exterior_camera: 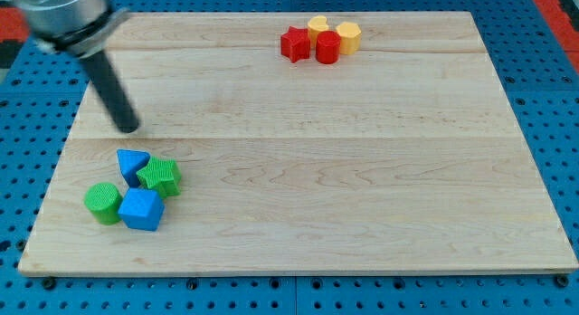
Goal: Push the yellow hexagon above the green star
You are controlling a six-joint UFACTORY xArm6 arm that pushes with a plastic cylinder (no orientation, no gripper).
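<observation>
The yellow hexagon (349,35) sits near the view's top, right of centre, touching a red cylinder (327,47). The green star (161,176) lies at the lower left, beside a blue triangle (132,162) and a blue cube (141,209). My tip (129,128) moves low over the board at the left, just above the blue triangle and the green star, far left of the yellow hexagon. The rod slants up to the top left corner.
A red star (294,43) and a yellow block (317,26) sit with the red cylinder and the hexagon. A green cylinder (103,203) stands left of the blue cube. The wooden board (362,188) lies on a blue pegboard.
</observation>
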